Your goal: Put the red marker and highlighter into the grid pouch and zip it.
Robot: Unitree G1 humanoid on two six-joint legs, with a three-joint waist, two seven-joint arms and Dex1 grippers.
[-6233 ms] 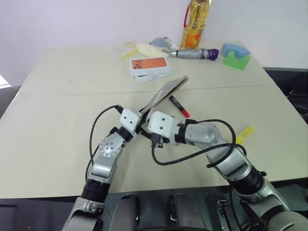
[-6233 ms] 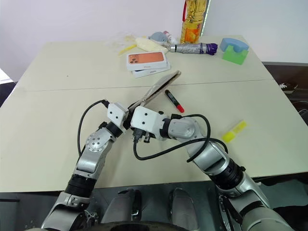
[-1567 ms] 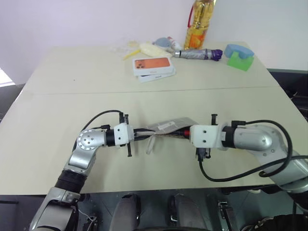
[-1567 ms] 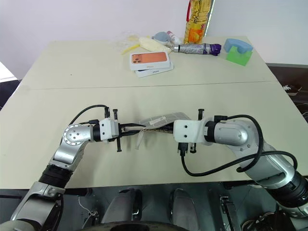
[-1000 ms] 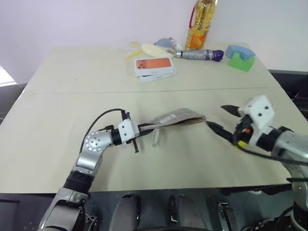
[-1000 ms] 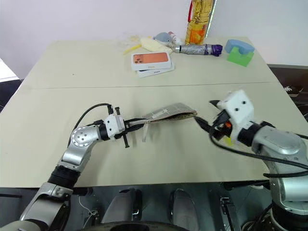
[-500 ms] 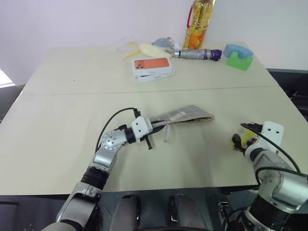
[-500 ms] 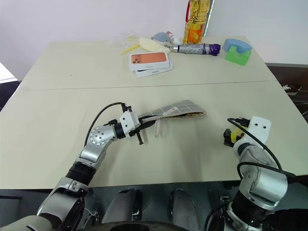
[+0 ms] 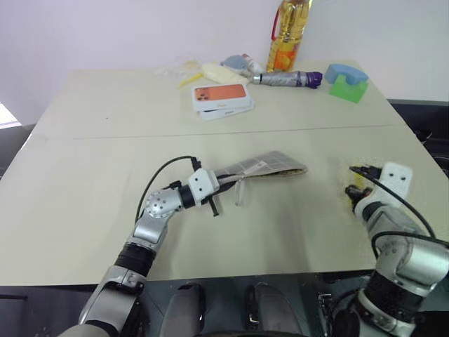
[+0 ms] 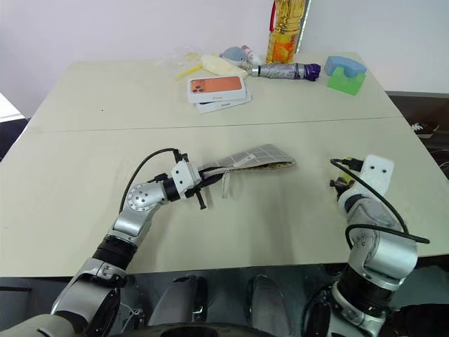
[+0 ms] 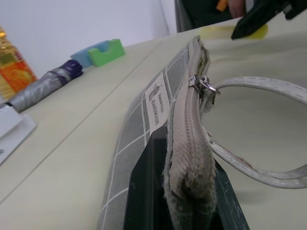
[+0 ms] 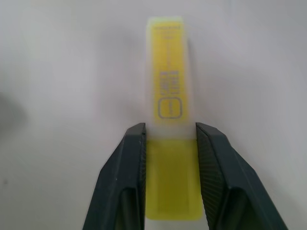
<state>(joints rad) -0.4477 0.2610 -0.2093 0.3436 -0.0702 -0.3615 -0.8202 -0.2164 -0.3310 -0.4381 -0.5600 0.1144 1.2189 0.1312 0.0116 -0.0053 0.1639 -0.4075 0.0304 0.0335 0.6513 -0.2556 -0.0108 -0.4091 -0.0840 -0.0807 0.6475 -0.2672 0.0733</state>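
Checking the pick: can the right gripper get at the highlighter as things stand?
Yes. The right gripper already holds the highlighter, one finger on each side, and nothing lies around it on the table.

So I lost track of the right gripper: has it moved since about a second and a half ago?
Yes. The right gripper left the grid pouch for the table's right edge, around the highlighter.

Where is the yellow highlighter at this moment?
In the right wrist view, the stubby yellow highlighter is held just above the pale table between the right gripper's fingers, at the table's right side, apart from the grey grid pouch.
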